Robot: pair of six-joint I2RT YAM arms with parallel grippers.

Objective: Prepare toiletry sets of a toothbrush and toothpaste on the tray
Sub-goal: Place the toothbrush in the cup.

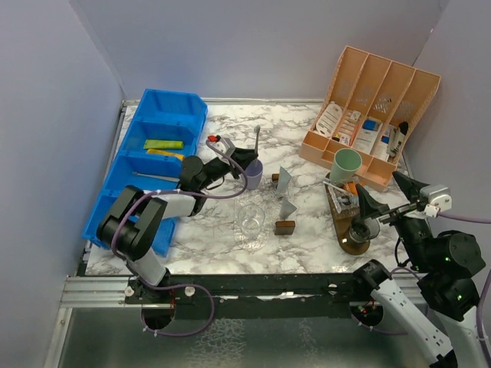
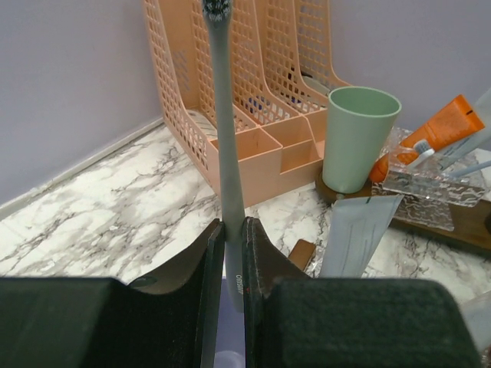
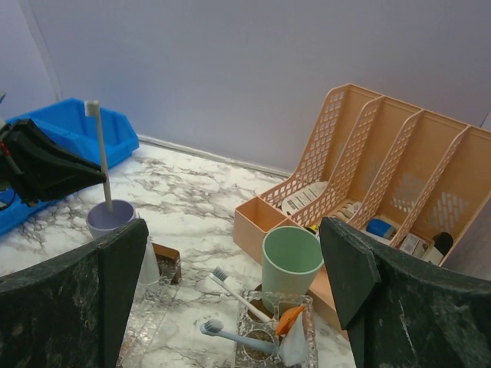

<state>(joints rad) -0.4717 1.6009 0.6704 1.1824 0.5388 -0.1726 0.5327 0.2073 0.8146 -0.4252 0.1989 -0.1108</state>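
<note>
Left gripper [image 2: 230, 230]: nearly closed, pinching the stem of a toothbrush [image 2: 222, 115].
Toothbrush: upright at centre of the overhead view; bristles clipped by the top edge of the left wrist view; lower end drops into the lilac cup [image 3: 111, 218], tip visible just below the fingers.
Lilac cup: on the marble, apart from the tray [image 1: 353, 247].
Right gripper [image 1: 383, 195]: fingers spread wide, nothing between them, lower right, above the tray.
Tray: partly covered by that gripper; mint green cup [image 1: 345, 166] at its far end.
Smoky dark cup [image 1: 360, 228]: contents unreadable.
</note>
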